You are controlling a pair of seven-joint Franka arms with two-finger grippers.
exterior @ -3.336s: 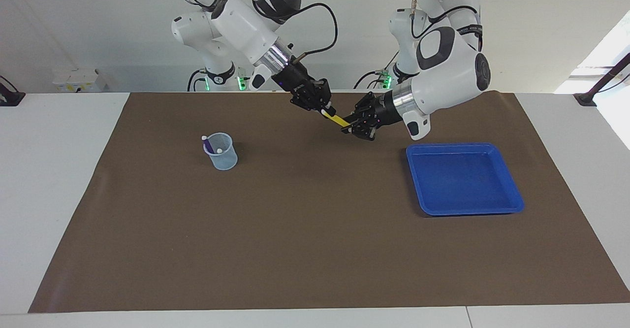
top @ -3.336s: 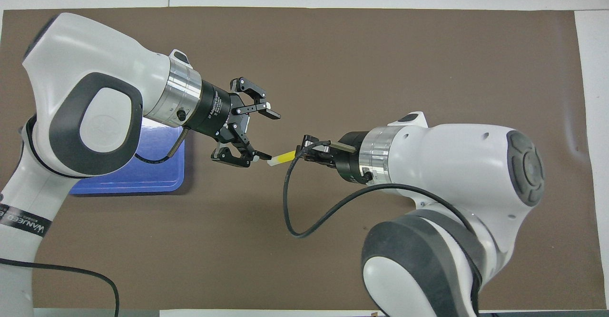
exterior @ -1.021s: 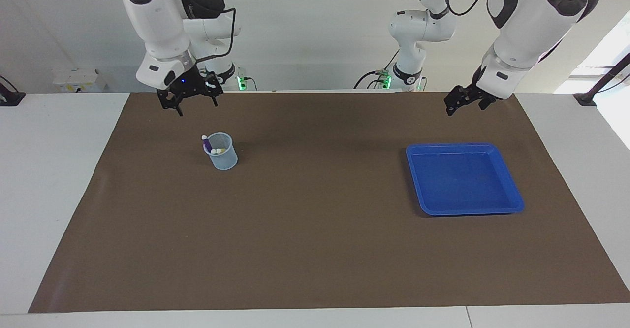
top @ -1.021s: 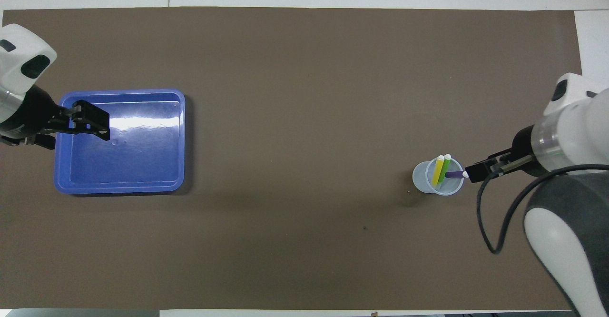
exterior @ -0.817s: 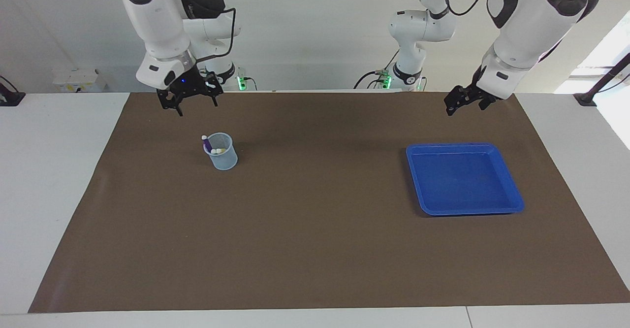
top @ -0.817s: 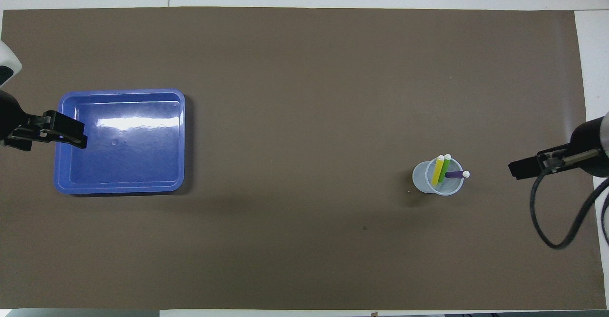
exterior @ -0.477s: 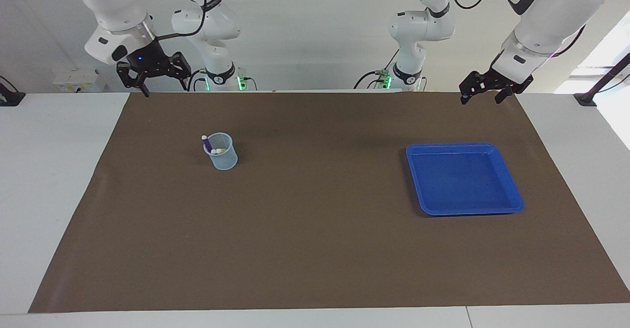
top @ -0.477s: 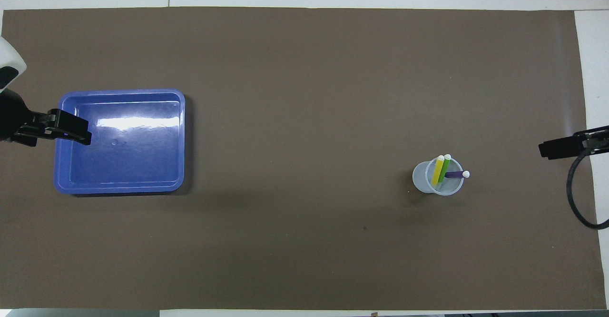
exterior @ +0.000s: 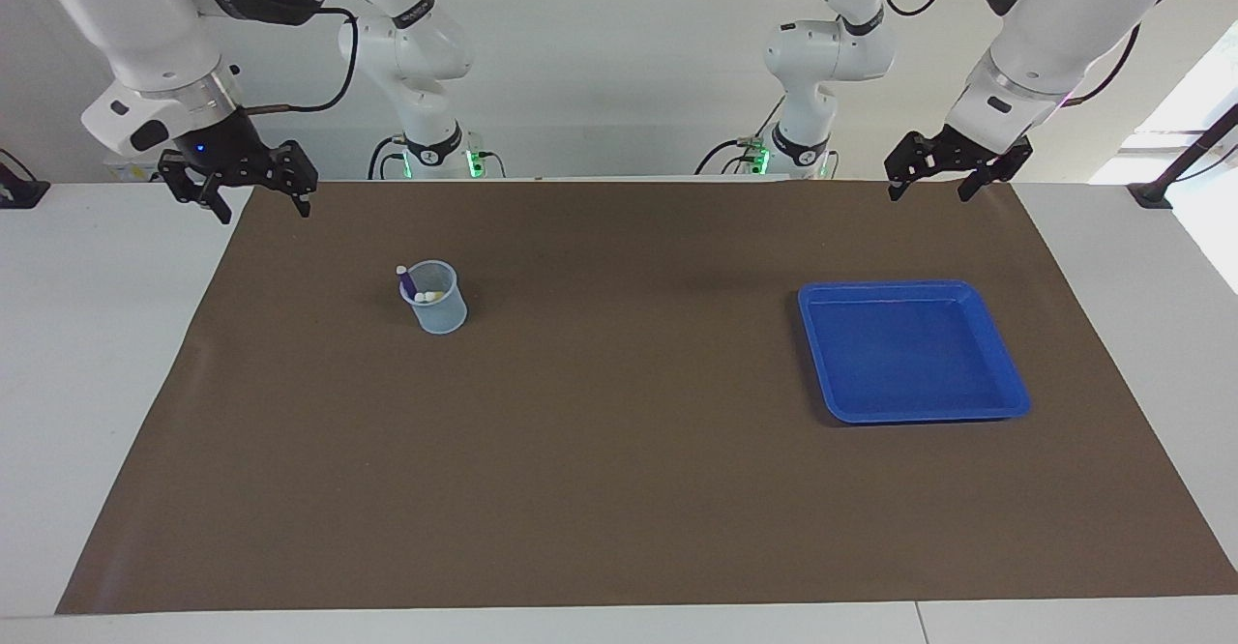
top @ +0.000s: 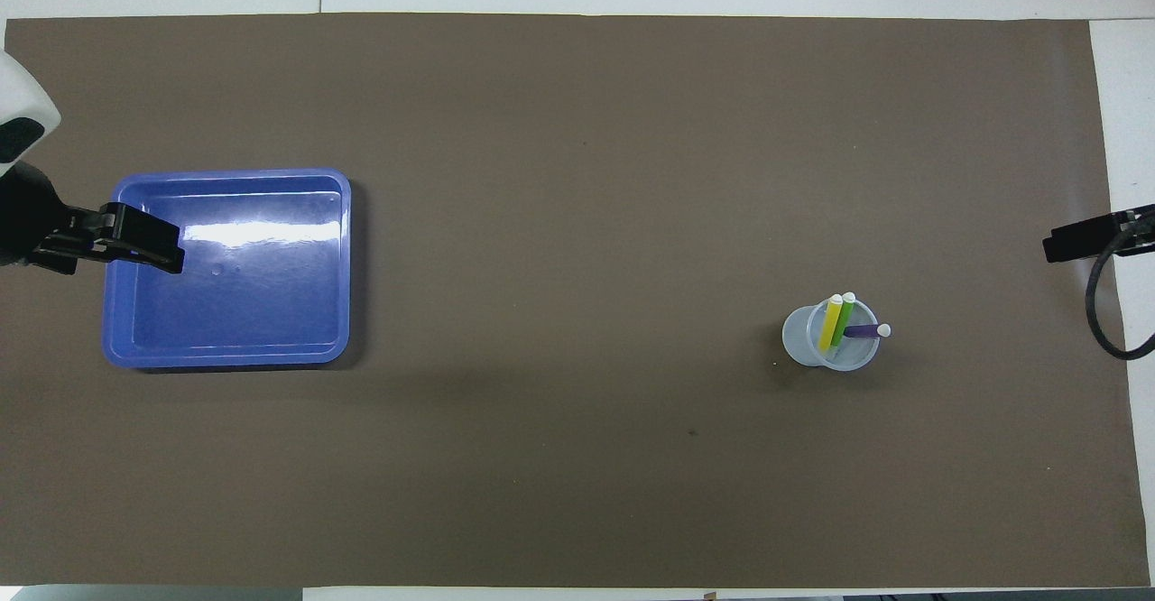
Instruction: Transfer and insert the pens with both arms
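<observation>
The overhead view looks down into the pale-blue translucent cup point(top: 830, 336) and shows all three pens standing in it: the yellow pen point(top: 831, 323) and the green pen point(top: 844, 318) lean side by side toward the cup's rim farther from the robots, and the purple pen point(top: 864, 331) lies more steeply tilted, its white cap reaching out over the rim toward the right arm's end of the table. The facing view shows the same cup point(exterior: 435, 310) from the side; there only the purple pen point(exterior: 406, 281) rises clearly above the rim, with two pale caps just showing inside, and the yellow and green barrels cannot be made out. Each pen is slim, with a coloured barrel and a pale cap at its upper end.

The facing view shows more of the arms, but its top edge cuts them off. The overhead view catches only much of the left gripper with part of its white wrist, and the right gripper's black fingers, at its side edges.

The cup stands on the brown mat point(exterior: 619, 489) toward the right arm's end. The blue plastic tray point(exterior: 1006, 402) lies well apart from it, toward the left arm's end, with nothing in it.

The right gripper point(exterior: 253, 209) hangs from a raised, bent arm over the middle of the mat's right-arm end, fingers pointing down and spread wide, holding nothing. The left gripper point(exterior: 927, 191) hangs likewise over the tray's outer side, fingers down, spread wide and empty.
</observation>
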